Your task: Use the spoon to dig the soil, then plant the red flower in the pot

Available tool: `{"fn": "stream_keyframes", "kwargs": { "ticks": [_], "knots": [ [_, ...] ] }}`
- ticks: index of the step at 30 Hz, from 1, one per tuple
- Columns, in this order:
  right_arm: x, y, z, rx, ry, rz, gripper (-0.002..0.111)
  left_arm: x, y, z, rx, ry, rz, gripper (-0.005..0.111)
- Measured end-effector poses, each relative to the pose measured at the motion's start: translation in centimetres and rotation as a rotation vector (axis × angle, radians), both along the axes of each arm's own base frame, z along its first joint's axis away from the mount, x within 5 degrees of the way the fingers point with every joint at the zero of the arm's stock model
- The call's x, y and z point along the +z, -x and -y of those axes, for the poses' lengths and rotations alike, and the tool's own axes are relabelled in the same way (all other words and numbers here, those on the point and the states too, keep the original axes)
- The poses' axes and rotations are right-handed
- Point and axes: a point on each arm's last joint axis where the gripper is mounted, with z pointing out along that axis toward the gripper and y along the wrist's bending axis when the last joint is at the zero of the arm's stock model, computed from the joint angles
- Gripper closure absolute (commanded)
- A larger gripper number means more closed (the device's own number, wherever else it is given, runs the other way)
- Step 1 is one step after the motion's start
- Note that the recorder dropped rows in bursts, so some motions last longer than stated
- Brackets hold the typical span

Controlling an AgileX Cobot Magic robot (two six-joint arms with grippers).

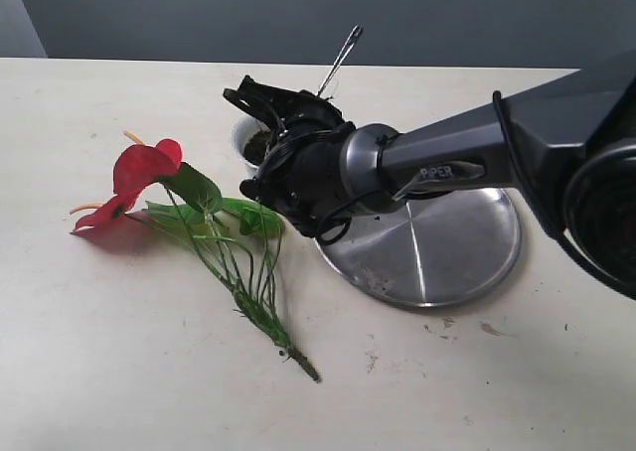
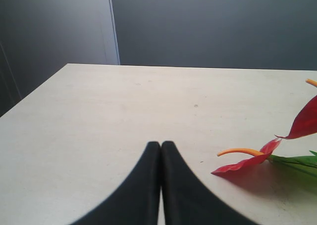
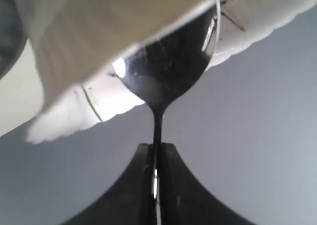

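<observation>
Two grippers are in my views, and both have their jaws together. The left gripper [image 2: 160, 144] holds nothing; its smooth black fingers are held well above the pale matte table [image 1: 119, 352]. The right gripper [image 3: 156, 146] pinches the thin handle of the spoon [image 3: 163, 76], whose shiny oval bowl reflects dark. The bowl is right at the pot [image 3: 74, 36], but I cannot tell if it touches. The pot is white, round, with a scalloped rim, and it stands just behind the big round steel plate [image 1: 447, 252]. Inside it I see a little of the soil [image 1: 256, 145], dark and crumbly. From the exterior camera, the thick grey wrist of the right arm covers most of the pot and part of the plate, and only the end of the spoon handle sticks up behind it. The red flower [image 1: 199, 195] lies flat on the table, left of the pot, with glossy red blooms, orange spikes, broad green leaves and long thin stems pointing toward the front edge.
</observation>
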Motion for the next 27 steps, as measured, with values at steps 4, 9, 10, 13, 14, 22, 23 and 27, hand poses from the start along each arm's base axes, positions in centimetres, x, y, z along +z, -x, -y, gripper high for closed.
{"fn": "stream_keyframes", "kwargs": {
  "ticks": [4, 9, 10, 13, 14, 22, 23, 27],
  "knots": [
    [0.3, -0.2, 0.1, -0.039, 0.007, 0.039, 0.109, 0.0, 0.0, 0.0, 0.000, 0.000, 0.000, 0.106],
    [2.0, -1.5, 0.5, -0.121, -0.016, 0.115, 0.109, 0.0, 0.0, 0.0, 0.000, 0.000, 0.000, 0.106],
    [2.3, -1.5, 0.5, -0.123, -0.021, 0.119, 0.109, 0.0, 0.0, 0.0, 0.000, 0.000, 0.000, 0.106],
    [2.4, -1.4, 0.2, -0.105, -0.030, 0.109, 0.109, 0.0, 0.0, 0.0, 0.000, 0.000, 0.000, 0.106],
    [2.3, -1.2, 0.0, -0.089, -0.033, 0.097, 0.109, 0.0, 0.0, 0.0, 0.000, 0.000, 0.000, 0.106],
    [1.2, 0.8, -2.1, 0.001, -0.047, 0.027, 0.109, 0.0, 0.0, 0.0, 0.000, 0.000, 0.000, 0.106],
    [0.9, 0.8, -2.1, 0.002, -0.040, 0.027, 0.109, 0.0, 0.0, 0.0, 0.000, 0.000, 0.000, 0.106],
    [-0.8, 0.7, -2.1, -0.013, 0.002, 0.027, 0.109, 0.0, 0.0, 0.0, 0.000, 0.000, 0.000, 0.106]
  ]
}}
